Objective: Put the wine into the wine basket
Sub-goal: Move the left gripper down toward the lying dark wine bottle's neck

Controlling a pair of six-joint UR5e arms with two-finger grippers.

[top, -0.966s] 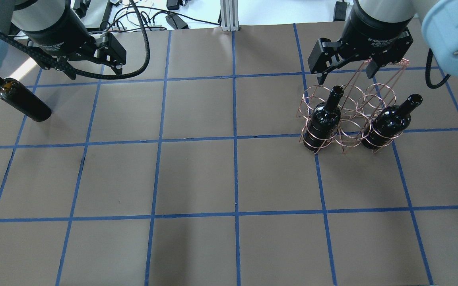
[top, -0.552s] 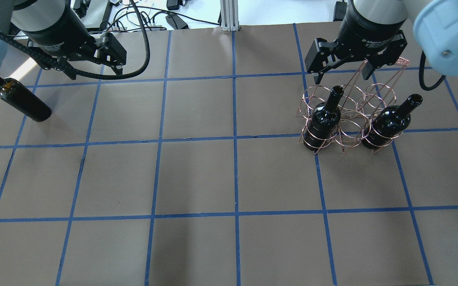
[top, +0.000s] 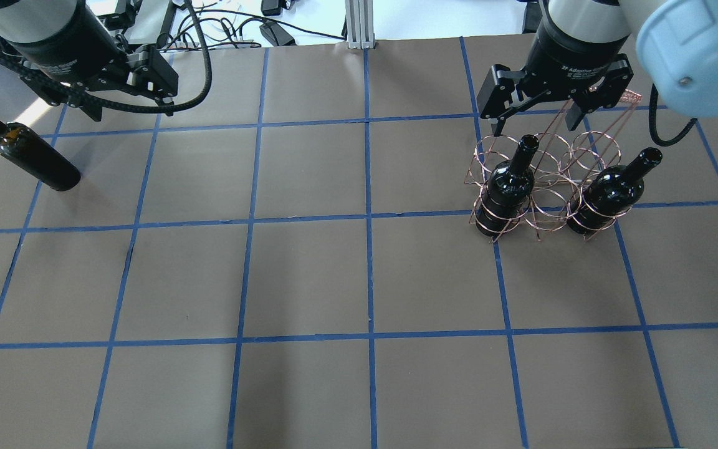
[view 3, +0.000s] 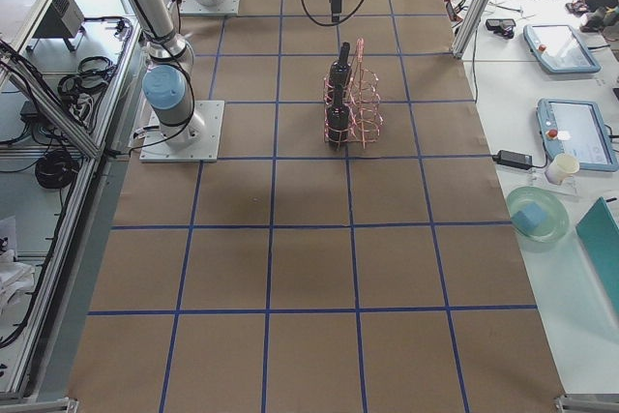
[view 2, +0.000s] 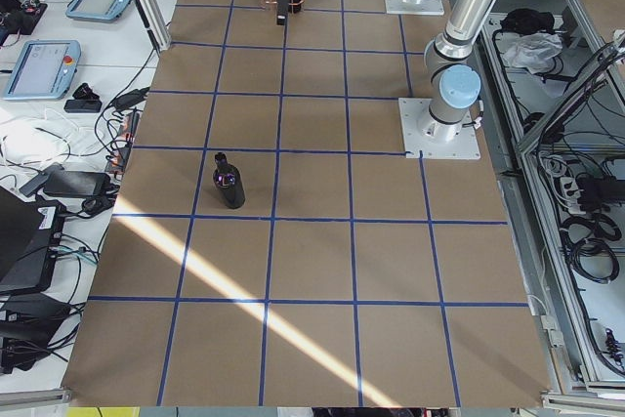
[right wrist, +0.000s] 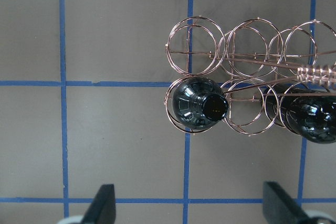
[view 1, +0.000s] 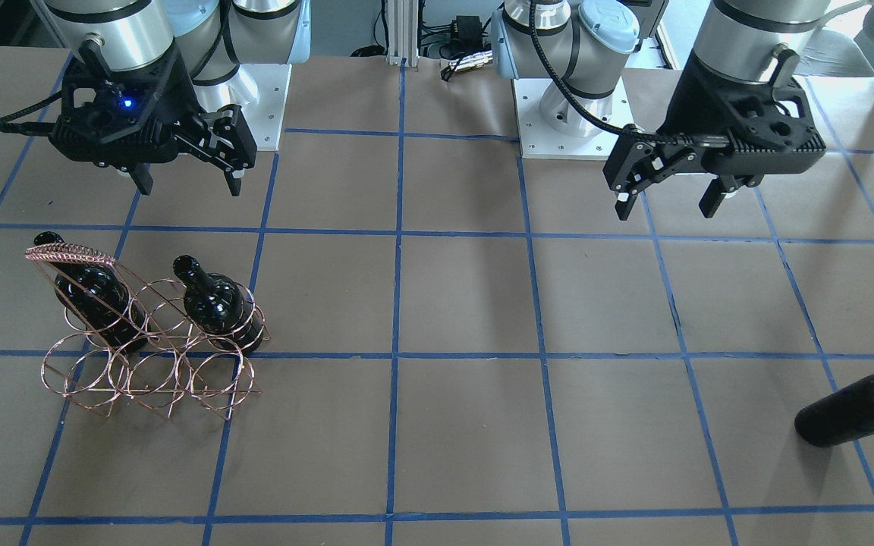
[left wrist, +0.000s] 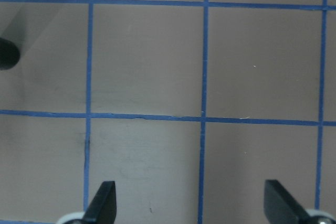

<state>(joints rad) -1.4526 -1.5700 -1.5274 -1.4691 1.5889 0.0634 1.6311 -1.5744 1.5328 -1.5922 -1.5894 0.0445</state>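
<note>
— Changes since the last look?
— The left tool (top: 131,112) has drawn toward the left edge of the brown gridded surface (top: 309,274), spread wide, holding nothing. The glossy black glass wine bottle (top: 35,156) stands unmoved by that edge.
— And the copper wire wine basket (view 1: 141,371)?
— Unmoved near the right edge, with two seated bottles (top: 508,187). The right tool (top: 536,121) gapes empty above it.

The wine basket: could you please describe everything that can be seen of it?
The wine basket is a thin copper-coloured wire rack: two rows of three round rings, with a slanted frame rising to a coiled top bar. It stands on the brown, blue-taped table. Two glossy dark wine bottles stand in the end rings of the row nearer the robot; the other four rings are empty. The open right tool hovers above it, touching nothing.
</note>
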